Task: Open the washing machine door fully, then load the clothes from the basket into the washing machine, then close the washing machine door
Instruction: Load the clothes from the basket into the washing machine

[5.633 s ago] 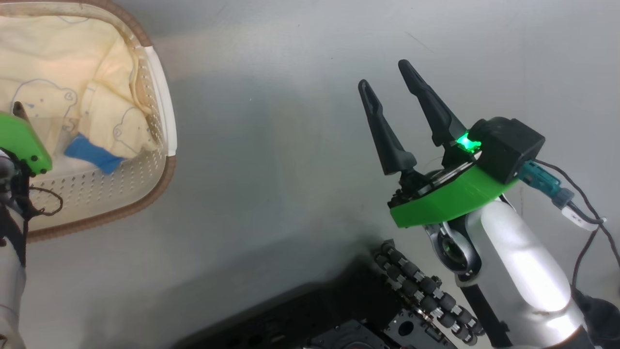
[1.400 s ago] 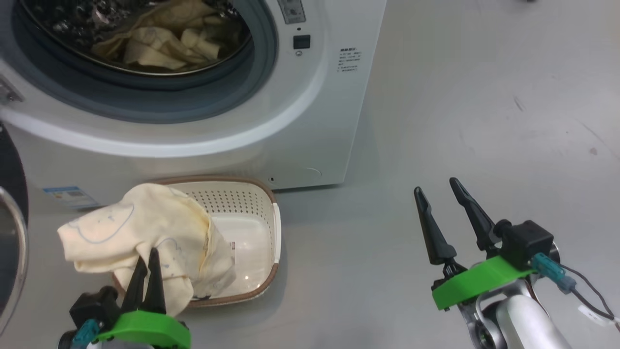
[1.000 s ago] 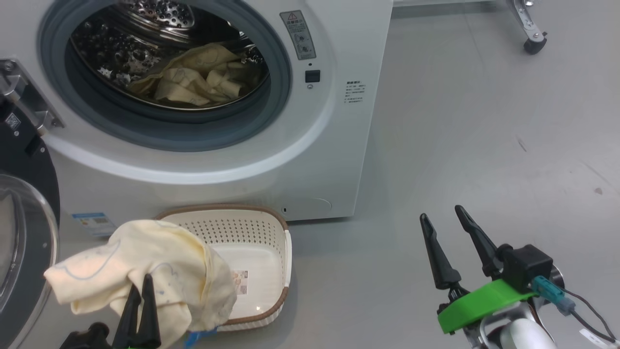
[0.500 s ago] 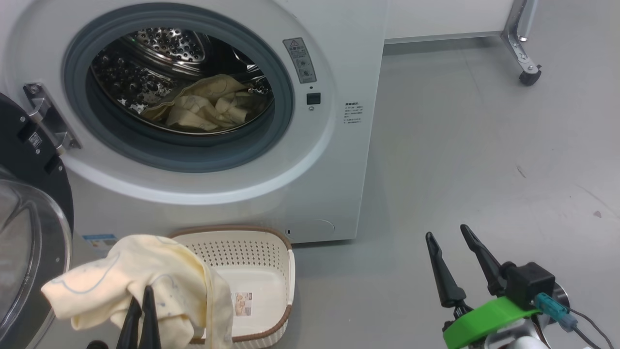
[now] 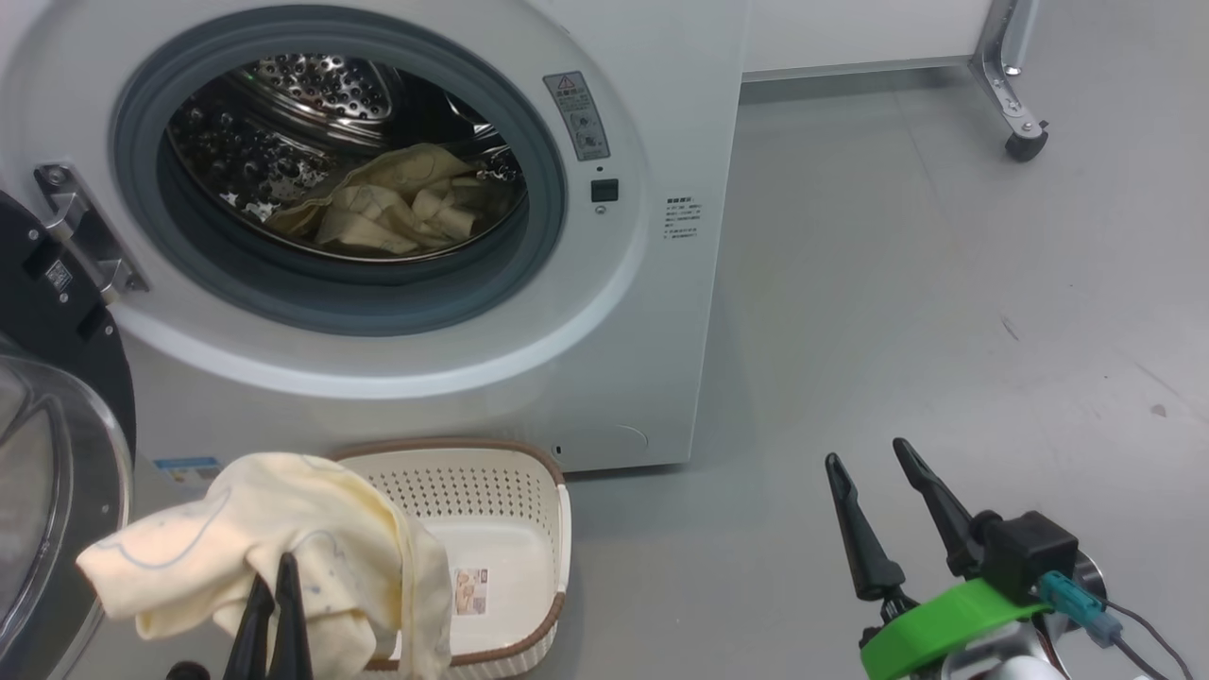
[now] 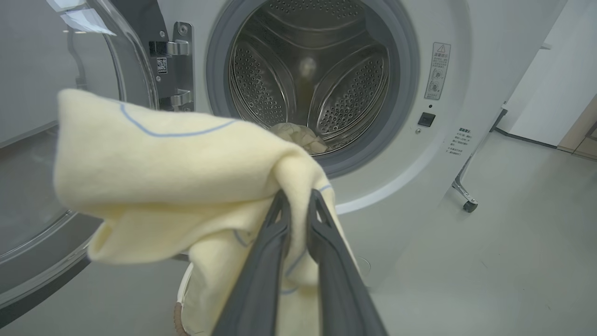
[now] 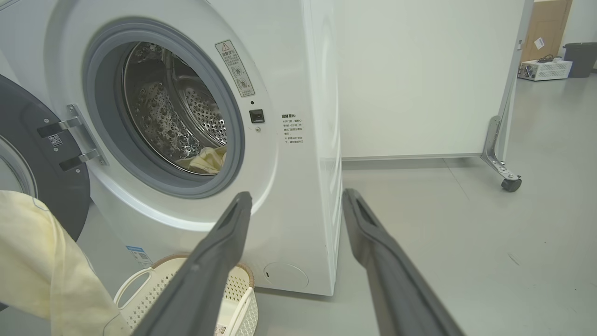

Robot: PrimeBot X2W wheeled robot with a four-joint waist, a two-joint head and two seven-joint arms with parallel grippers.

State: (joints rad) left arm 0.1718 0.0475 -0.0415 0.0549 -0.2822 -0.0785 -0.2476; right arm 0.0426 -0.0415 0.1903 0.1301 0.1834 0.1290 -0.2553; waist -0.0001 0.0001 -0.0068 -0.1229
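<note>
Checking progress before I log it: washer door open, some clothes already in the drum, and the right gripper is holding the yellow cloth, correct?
No: the left gripper holds the yellow cloth, as the left wrist view shows. The right gripper is open and empty. The rest is right.

From my head I'm looking down on the washer (image 5: pixel 652 312) and floor (image 5: pixel 897 283); my wrist cameras are looking level, from low and nearer, all three sharing its drum (image 6: pixel 326 84).
</note>
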